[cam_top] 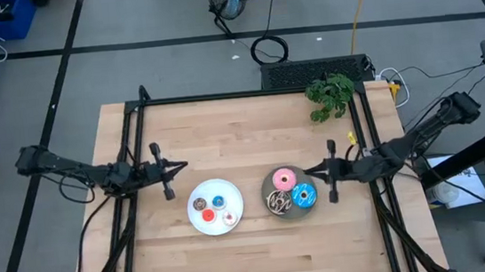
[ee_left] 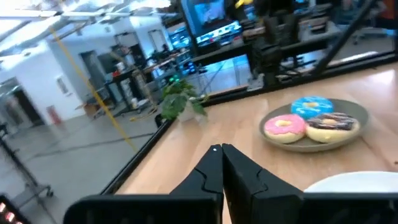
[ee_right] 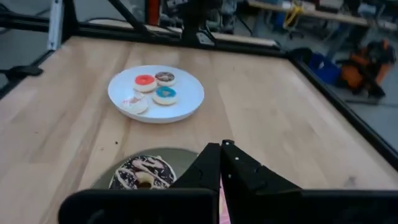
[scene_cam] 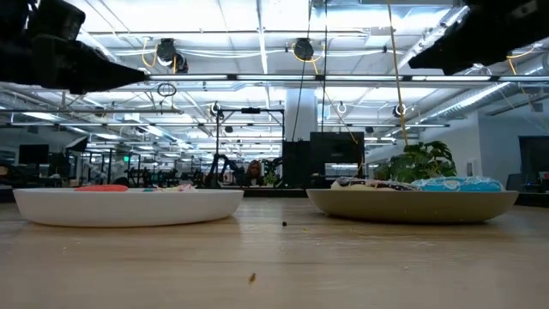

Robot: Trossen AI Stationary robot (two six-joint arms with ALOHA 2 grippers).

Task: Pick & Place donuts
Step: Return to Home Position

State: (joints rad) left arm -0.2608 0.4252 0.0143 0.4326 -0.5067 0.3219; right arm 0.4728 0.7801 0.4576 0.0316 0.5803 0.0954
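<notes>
**Q:** What is shown, largest item first?

**A:** A wooden table (cam_top: pixel 263 252). Above it, the left gripper (ee_left: pixel 221 150) hangs near the white plate (cam_top: pixel 219 231), on the side away from the grey plate (cam_top: pixel 266 187). The right gripper (ee_right: pixel 221 147) hangs at the grey plate's outer edge. Both are clenched on nothing. The grey plate holds the pink donut (ee_left: pixel 285 127), the big blue donut (ee_left: pixel 311 106) and the dark sprinkled donut (ee_left: pixel 331 123). The white plate holds four tiny donuts: blue (ee_right: pixel 165 94), red (ee_right: pixel 144 80), brown (ee_right: pixel 165 77) and white-pink (ee_right: pixel 134 103).

**Q:** What could go wrong?

**A:** Sorting looks complete; only the retreat remains. A low backward swing of the right gripper could clip the grey plate's rim and jolt the big blue donut off. Seen level with the table, both arms sit well above the plates, so the risk looks slight.
</notes>
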